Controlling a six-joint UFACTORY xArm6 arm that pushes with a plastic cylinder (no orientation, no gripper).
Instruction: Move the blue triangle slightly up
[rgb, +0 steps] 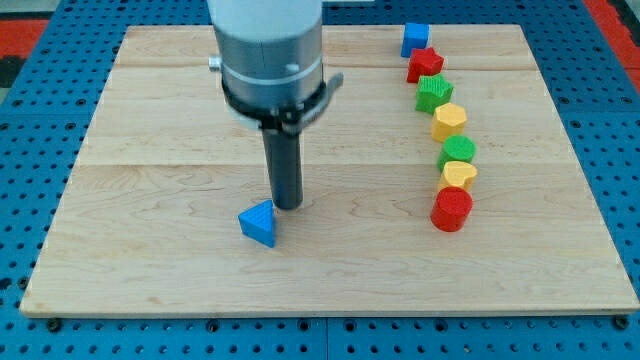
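1. My tip (288, 206), a bare rod with nothing to open or close, rests just above-right of the blue triangle (259, 222), nearly touching.
2. The blue triangle lies left of centre on the wooden board (150, 260).
3. 7 blocks curve down the board's right, well apart from the triangle.

The scene is lit brightly and evenly from above — no harsh glare is seen on the pale wood of the desk (150, 260). Only short, soft shadows are cast, close under the blue triangle (259, 223) and the red cylinder (452, 210). Focus is held across the whole surface, though fine detail is softened by the low resolution — edges look slightly blurred.
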